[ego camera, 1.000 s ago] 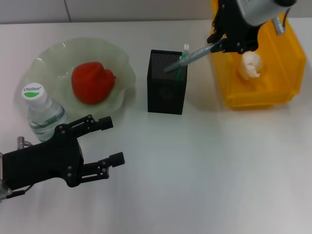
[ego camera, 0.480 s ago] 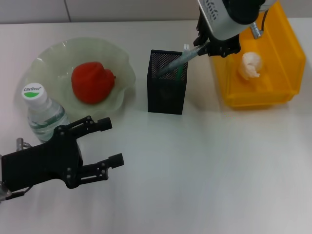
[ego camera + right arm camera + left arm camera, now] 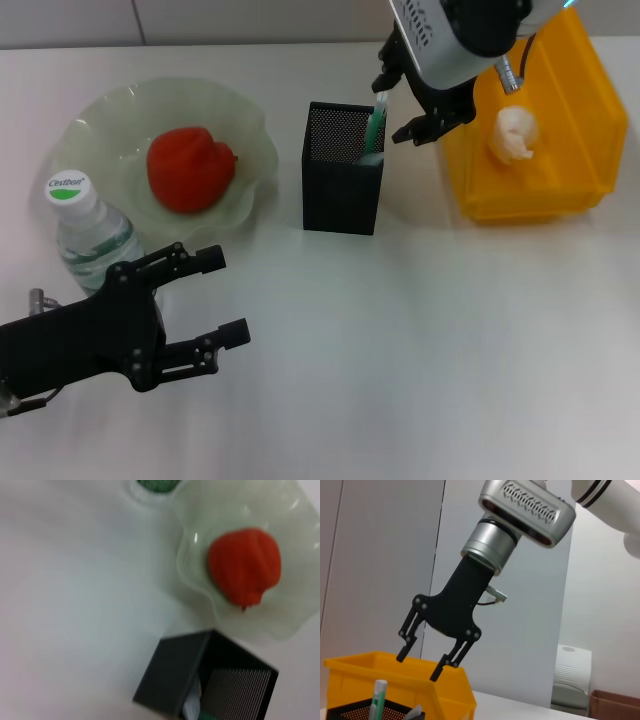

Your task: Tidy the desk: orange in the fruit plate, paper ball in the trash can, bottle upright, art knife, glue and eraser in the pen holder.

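On my far left the left gripper (image 3: 215, 295) lies low over the white desk (image 3: 420, 350), its black body slanting in from the near-left corner; its two fingers are spread wide with nothing between them. Just beyond it the bottle (image 3: 85, 225) stands upright, clear ribbed plastic with a white cap bearing a green label, close to the gripper's upper finger but, as far as I can see, not touching it. Behind the bottle sits the fruit plate (image 3: 250, 150), a pale green translucent dish with a wavy rim; the orange (image 3: 190, 168) rests in its middle, reddish and slightly lumpy.

Toward the centre stands the pen holder (image 3: 340, 185), a square black mesh box; a green-and-white stick (image 3: 376, 120) pokes out of its right rear corner, and a grey object lies lower inside, which I cannot identify from the right wrist view.

The right gripper (image 3: 404, 108) hangs from the far side, silver wrist and black hand angled down over the holder's right rim; its fingers are parted and hold nothing, as the left wrist view (image 3: 418, 665) confirms; the green stick sits just beside the fingertips.

On the right is the trash can (image 3: 590, 190), a yellow plastic bin; the paper ball (image 3: 514, 133), crumpled and white, lies inside it.
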You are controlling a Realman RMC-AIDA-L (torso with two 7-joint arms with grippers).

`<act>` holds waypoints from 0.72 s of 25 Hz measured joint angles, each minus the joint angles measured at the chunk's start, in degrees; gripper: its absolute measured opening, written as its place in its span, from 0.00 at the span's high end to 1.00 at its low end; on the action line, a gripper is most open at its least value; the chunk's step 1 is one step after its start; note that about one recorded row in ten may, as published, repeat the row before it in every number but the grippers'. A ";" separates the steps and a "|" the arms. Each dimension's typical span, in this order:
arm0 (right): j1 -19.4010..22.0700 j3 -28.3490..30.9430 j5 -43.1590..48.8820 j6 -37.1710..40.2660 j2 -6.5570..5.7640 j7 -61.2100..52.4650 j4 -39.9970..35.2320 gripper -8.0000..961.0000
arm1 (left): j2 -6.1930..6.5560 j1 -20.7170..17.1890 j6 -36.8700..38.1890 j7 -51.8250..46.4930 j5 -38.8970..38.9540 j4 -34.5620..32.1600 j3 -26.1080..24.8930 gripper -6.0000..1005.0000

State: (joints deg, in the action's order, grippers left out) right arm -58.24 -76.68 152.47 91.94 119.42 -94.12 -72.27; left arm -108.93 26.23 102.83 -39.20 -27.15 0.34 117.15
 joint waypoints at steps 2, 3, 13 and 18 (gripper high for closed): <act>1.17 1.02 -1.77 0.34 -0.07 -0.12 -1.50 0.47 | 0.05 -0.29 0.01 -0.10 0.00 0.01 0.00 0.19; 1.91 2.00 -2.99 0.75 -0.11 -0.16 -2.46 0.42 | 0.06 -0.38 0.01 -0.16 -0.01 0.03 0.00 0.19; 11.08 19.80 -23.13 7.37 -0.92 0.26 -5.89 0.37 | 0.70 -2.61 0.95 -0.35 -0.62 0.28 0.86 0.19; 18.50 24.93 -37.35 7.77 -1.81 3.84 -0.08 0.36 | 1.01 -4.01 1.82 -0.02 -0.63 0.19 1.06 0.19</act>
State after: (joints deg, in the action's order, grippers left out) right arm -39.74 -51.75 115.11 99.71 117.62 -90.28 -72.35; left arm -107.92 22.22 104.65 -39.22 -27.78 0.53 118.22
